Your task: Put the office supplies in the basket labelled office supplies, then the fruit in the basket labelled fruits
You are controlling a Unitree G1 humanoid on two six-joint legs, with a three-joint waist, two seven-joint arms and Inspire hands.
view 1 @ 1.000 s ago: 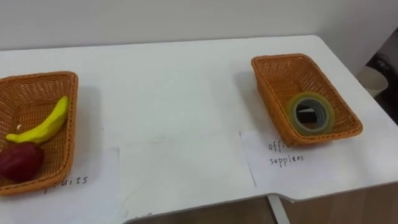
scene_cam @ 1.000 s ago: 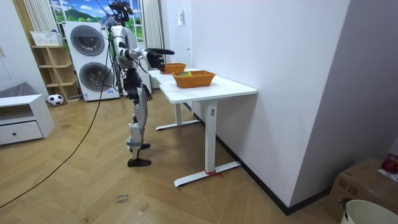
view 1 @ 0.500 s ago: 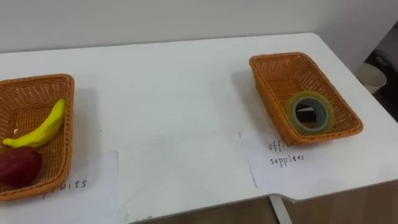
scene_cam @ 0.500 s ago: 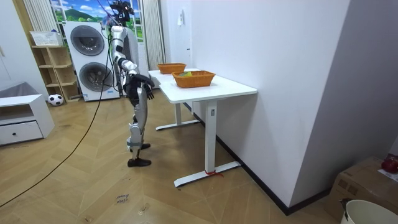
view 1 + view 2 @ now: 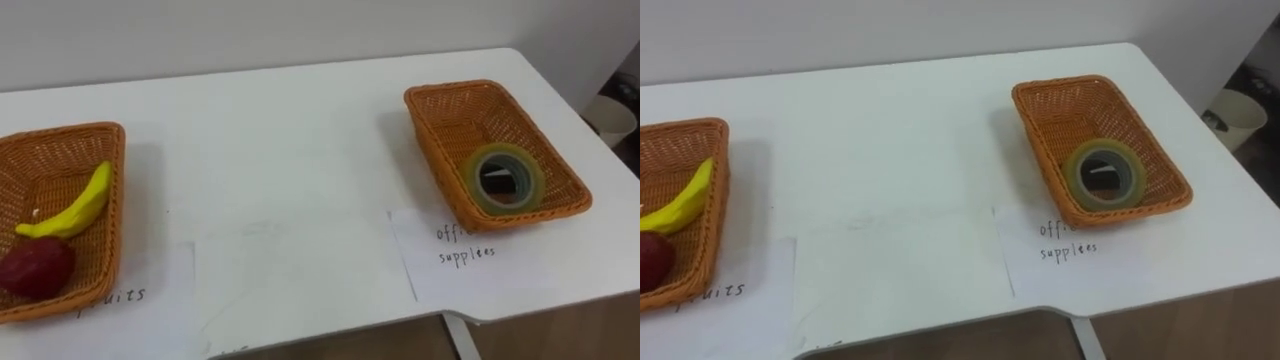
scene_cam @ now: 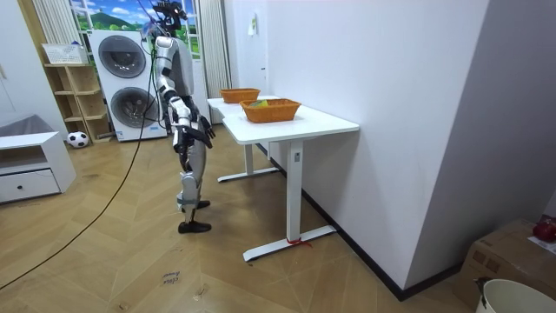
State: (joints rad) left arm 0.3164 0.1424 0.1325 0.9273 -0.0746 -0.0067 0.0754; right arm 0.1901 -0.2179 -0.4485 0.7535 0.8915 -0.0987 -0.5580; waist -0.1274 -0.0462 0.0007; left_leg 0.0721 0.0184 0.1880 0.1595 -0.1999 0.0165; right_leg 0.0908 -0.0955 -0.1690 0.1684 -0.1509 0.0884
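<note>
Off the desk's point(image 6: 317, 123) edge, my right hand point(image 6: 201, 133) has dropped to my side.
Tape point(image 5: 505, 178) sits in its basket point(image 5: 460, 118), banana point(image 5: 70, 205) and red fruit point(image 5: 35, 268) in theirs: sorting looks done. Hand open.

two baskets point(image 5: 60, 130) point(image 5: 455, 88), one banana point(image 5: 70, 208), one red fruit point(image 5: 35, 268), one tape roll point(image 5: 475, 185).

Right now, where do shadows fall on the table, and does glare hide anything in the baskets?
Left eye view: the light is even; the fruit basket and the office basket each throw a soft shadow toward the middle of the table. No glare hides the banana, the red fruit or the tape roll. Room view: evenly lit, both baskets plain on the table.
</note>
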